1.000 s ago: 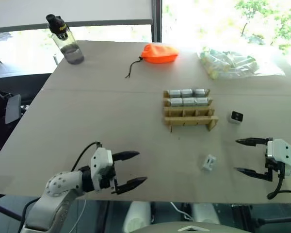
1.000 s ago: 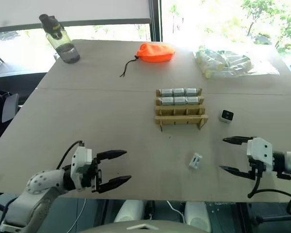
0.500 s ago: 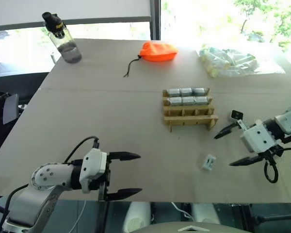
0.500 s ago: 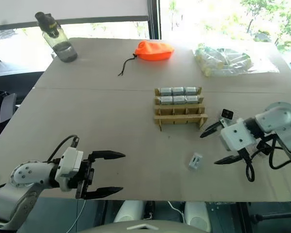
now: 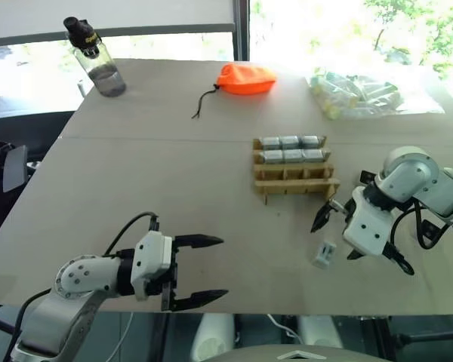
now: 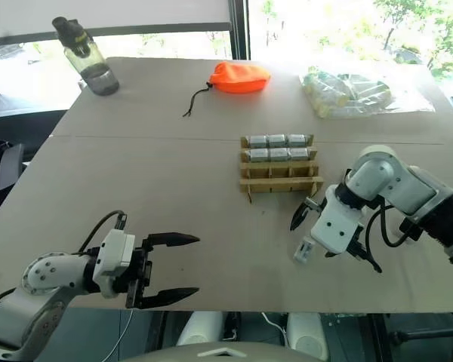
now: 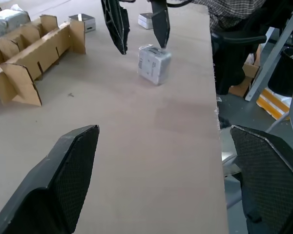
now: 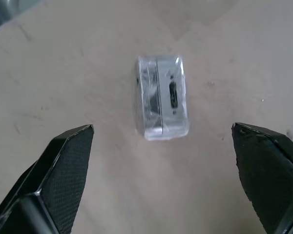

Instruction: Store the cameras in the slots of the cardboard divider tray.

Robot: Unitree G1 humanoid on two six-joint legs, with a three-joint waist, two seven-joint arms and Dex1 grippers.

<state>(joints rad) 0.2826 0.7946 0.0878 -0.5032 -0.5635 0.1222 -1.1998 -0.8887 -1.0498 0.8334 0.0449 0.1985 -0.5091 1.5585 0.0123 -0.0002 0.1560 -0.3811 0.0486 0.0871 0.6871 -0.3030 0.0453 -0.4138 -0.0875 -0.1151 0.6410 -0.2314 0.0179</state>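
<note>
The cardboard divider tray (image 5: 296, 183) stands mid-table; its two back rows hold several silver cameras (image 5: 290, 149), and its two front rows are bare. One loose camera (image 5: 325, 254) lies near the front edge, also seen in the right wrist view (image 8: 161, 97). My right gripper (image 5: 333, 240) hangs open just above it, fingers pointing down, one on each side and not touching. Another loose camera (image 7: 82, 22) sits by the tray's right end. My left gripper (image 5: 223, 267) is open and holds nothing at the front left.
A water bottle (image 5: 98, 64) stands at the back left. An orange pouch (image 5: 247, 81) with a cord lies at the back middle and a clear plastic bag (image 5: 359, 96) at the back right. The table's front edge (image 5: 272, 311) runs just beyond both grippers.
My right arm swung in from the right edge towards the loose camera and tipped its fingers downward over it. The left gripper stayed about where it was.
</note>
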